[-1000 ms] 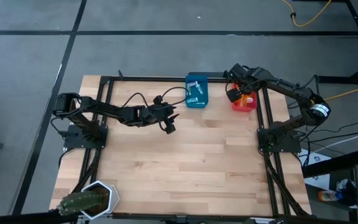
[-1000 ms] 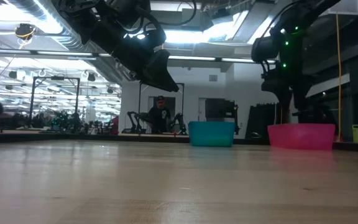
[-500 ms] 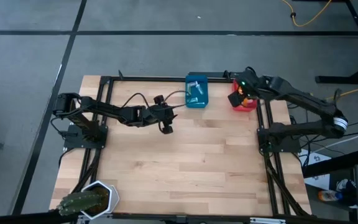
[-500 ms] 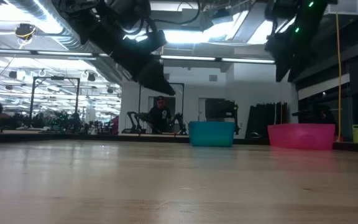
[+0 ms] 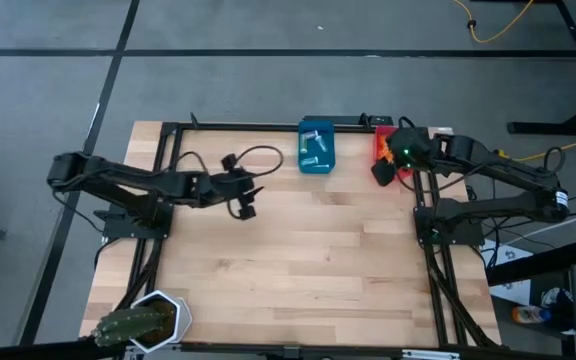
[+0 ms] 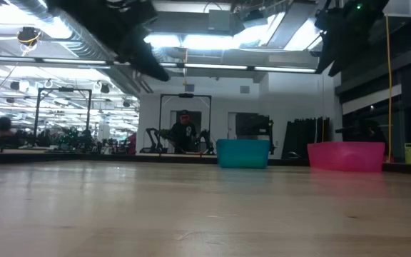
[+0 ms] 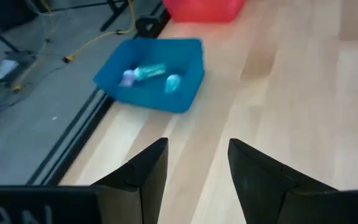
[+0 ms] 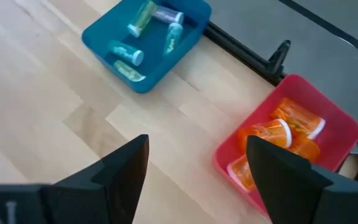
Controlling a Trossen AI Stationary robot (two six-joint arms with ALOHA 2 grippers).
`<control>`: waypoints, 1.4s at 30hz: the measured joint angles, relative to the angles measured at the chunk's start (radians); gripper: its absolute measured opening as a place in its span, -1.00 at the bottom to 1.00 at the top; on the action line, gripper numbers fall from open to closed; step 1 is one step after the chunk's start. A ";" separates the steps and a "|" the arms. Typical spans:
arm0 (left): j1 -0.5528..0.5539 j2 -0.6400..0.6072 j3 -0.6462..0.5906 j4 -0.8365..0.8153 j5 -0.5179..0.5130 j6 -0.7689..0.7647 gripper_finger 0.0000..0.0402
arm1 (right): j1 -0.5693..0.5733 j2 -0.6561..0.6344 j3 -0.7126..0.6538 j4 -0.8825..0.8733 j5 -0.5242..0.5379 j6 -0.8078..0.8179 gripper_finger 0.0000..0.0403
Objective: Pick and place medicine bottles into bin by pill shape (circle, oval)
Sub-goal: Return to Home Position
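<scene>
I judge sorting done: orange translucent pill bottles [image 8: 278, 132] fill the pink plastic bin [image 8: 227, 155] at one o'clock, teal and clear bottles [image 8: 126, 53] the blue plastic bin [image 8: 166, 68] at twelve. My left pincer [image 7: 197, 149] and right pincer [image 8: 197, 146] hang part open, empty, above the wooden surface [image 5: 298, 260]. Homing is in hand; next I'd fold both arms back.

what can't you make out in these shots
Pill shapes inside the medicine bottles: too small in every view.
Low view: walls of the blue bin and pink bin hide their contents.
Left wrist view: pink bin cut off by the picture's edge.
High view: right arm covers part of the pink bin.
</scene>
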 joint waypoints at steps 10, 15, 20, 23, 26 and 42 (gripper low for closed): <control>-0.028 -0.337 -0.239 0.041 -0.192 -0.051 -0.19 | 0.041 0.000 0.000 0.000 0.020 0.020 0.34; -0.048 -0.471 -0.357 0.148 -0.152 0.008 -0.19 | 0.040 0.000 0.000 0.000 0.042 0.021 0.34; -0.066 -0.579 -0.437 0.245 -0.135 0.060 -0.19 | 0.040 0.000 0.000 0.000 0.051 0.024 0.34; -0.067 -0.639 -0.478 0.255 -0.135 0.059 -0.19 | 0.040 0.001 0.000 0.000 0.051 0.024 0.34; -0.067 -0.693 -0.529 0.283 -0.135 0.057 -0.19 | 0.040 0.001 0.000 0.000 0.051 0.023 0.34; -0.050 -0.908 -0.708 0.413 -0.008 0.129 -0.19 | 0.040 0.001 0.000 0.000 0.051 0.021 0.34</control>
